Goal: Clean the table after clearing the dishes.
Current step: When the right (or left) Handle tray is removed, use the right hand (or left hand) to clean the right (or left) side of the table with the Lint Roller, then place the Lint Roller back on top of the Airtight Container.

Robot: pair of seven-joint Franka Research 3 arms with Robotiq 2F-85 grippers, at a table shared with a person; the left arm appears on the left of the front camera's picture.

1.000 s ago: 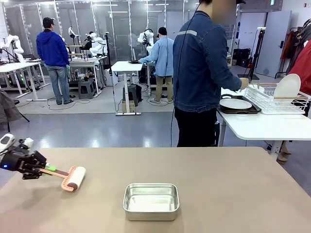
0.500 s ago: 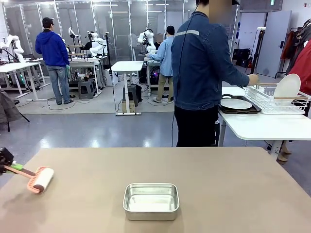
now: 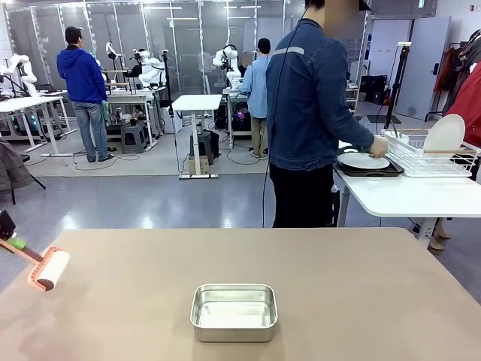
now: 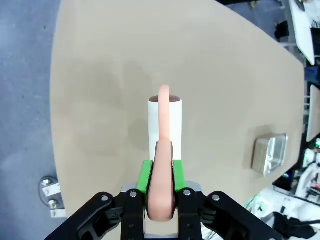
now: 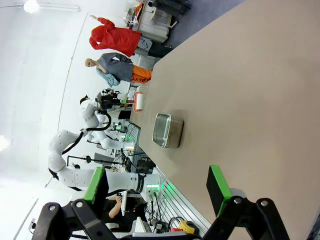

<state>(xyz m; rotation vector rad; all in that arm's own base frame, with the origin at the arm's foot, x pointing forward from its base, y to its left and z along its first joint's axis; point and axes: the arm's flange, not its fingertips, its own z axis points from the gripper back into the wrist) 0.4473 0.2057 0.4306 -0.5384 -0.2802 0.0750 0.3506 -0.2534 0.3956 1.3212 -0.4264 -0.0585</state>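
My left gripper (image 4: pixel 161 187) is shut on the pink handle of a lint roller (image 4: pixel 165 125), whose white roll points out over the beige table (image 4: pixel 225 75). In the front view the roller (image 3: pixel 49 268) sits at the table's (image 3: pixel 353 278) far left edge, with my left gripper (image 3: pixel 13 242) half cut off by the picture edge. My right gripper (image 5: pixel 157 187) hangs open over the table (image 5: pixel 250 90), nothing between its green pads. A person in a denim jacket (image 3: pixel 312 98) has a hand on a white plate (image 3: pixel 361 160), one of the dishes, lying on a dark tray on the white side table.
A steel pan (image 3: pixel 234 311) stands near the middle front of the table, also in the wrist views as the pan (image 4: pixel 270 154) and the pan (image 5: pixel 167 130). A wire rack (image 3: pixel 428 154) on the side table holds an upright white plate (image 3: pixel 444 134). Other people stand far back.
My left gripper has carried the roller leftward across the table to its left edge. The person's hand moved from the wire rack down to the plate on the tray.
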